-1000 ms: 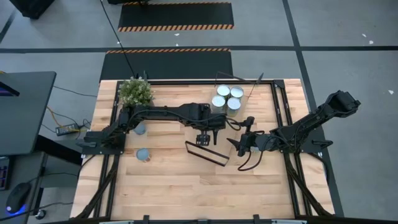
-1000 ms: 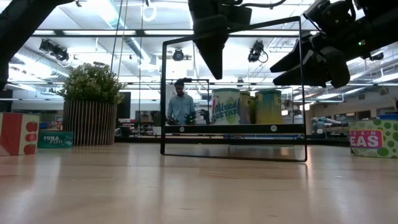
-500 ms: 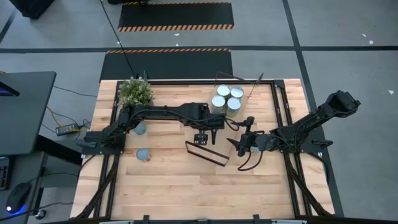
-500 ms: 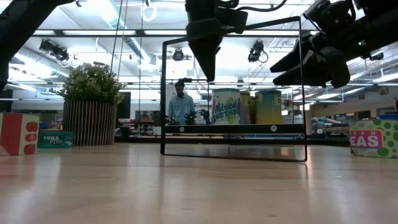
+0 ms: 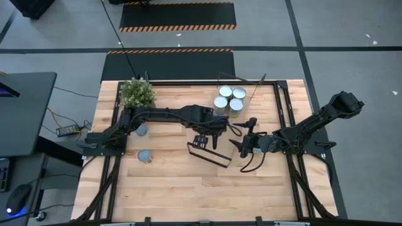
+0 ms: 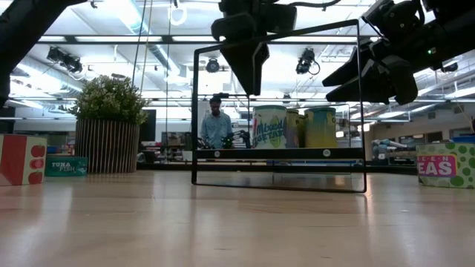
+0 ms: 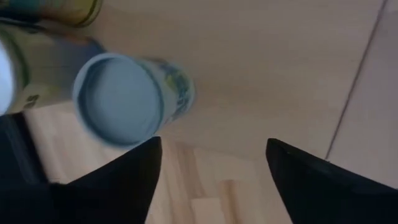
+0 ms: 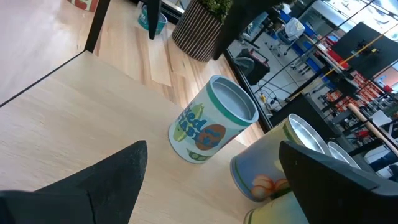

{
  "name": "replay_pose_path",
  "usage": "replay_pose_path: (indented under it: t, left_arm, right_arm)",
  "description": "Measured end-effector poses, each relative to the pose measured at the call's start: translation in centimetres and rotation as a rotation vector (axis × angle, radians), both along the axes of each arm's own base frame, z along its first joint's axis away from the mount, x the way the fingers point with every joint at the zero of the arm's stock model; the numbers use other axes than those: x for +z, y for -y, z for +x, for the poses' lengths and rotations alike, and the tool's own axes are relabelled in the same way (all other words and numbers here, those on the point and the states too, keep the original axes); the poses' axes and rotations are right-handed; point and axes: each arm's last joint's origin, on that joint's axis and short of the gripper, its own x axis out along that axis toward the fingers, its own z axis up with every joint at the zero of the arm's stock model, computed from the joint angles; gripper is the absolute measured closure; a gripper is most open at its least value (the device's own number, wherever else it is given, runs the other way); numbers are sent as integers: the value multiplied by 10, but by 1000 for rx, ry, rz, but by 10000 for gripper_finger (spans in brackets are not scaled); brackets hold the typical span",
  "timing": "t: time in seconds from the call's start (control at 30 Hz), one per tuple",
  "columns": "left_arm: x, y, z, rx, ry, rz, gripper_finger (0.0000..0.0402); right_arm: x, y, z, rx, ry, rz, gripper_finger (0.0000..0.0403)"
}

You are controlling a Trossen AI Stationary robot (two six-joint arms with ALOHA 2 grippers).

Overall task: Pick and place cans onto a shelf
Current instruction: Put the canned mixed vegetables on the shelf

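Gripper [image 5: 202, 142] of the left arm hangs above mid-desk with its fingers [image 7: 112, 180] spread wide and nothing between them. Its wrist view looks down on a can [image 7: 124, 99] standing just ahead of the fingertips, not yet between them.

Largest first: the desk [image 5: 176, 188] carries the shelf [image 5: 248, 100] at its far edge, right of centre, a wood board in a black wire frame. On it stand four cans [image 5: 229, 98] in a tight cluster, upright, axes vertical. Two more cans [image 5: 145, 156] sit well apart at near left, beside the left arm's base. A plant [image 5: 137, 93] stands at far left.

The right gripper [image 5: 239, 147] hovers just right of the left one, also wide open and holding nothing; its wrist view shows a can [image 8: 211, 121] close ahead.

From the left gripper the shelf's cluster lies a little farther and to the right, near at hand. Both grippers are about equally close to it, the left one perhaps nearer to the leftmost can. I judge that any grasp would need the fingers to drop down round an upright can's sides.
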Motion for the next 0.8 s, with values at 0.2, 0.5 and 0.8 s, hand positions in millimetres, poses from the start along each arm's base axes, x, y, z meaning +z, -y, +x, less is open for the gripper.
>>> replay_pose_path:
  t: [0.2, 0.5, 0.8]
  left_arm:
    - [2, -5, 6, 3, 68, -35, 164]
    - [-14, -17, 6, 5, 30, -122, 219]
    - [-17, -26, 10, 0, 72, -130, 241]
  right_arm:
    - [0, 0, 0, 0, 0, 0, 30]
    - [0, 0, 0, 2, 0, 1, 30]
    - [0, 0, 0, 6, -1, 3, 30]
